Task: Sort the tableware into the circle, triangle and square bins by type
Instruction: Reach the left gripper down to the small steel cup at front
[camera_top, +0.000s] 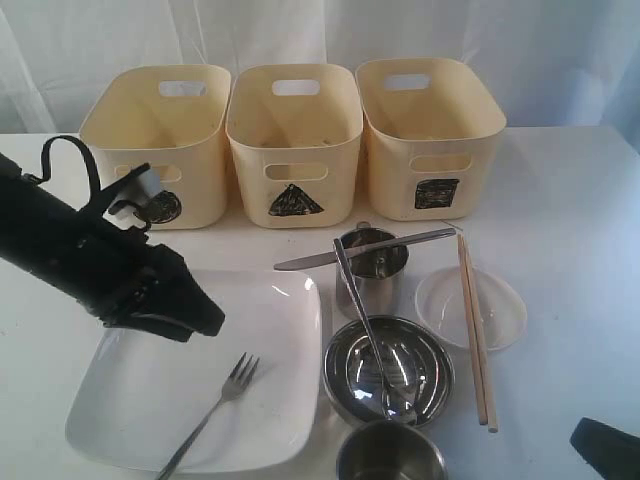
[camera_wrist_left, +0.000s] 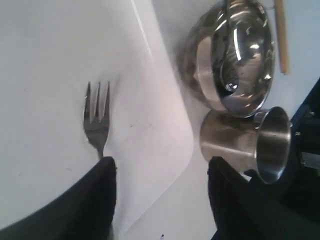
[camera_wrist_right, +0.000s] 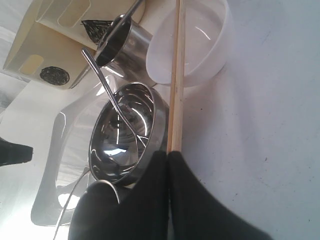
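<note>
Tableware (camera_top: 420, 372) is sitting unsorted on the worktop (camera_top: 570, 200): all three bins (camera_top: 295, 130) are looking empty, so every piece is waiting to be sorted. The left end effector (camera_wrist_left: 161, 167) is hovering with fingers apart over the fork (camera_wrist_left: 97, 120), which is lying on the white plate (camera_top: 130, 400), long axis slanting, tines pointing toward the bins and handle toward the near edge. The right end effector (camera_wrist_right: 167, 157) is sitting with fingers together near the chopsticks (camera_wrist_right: 176, 75).
</note>
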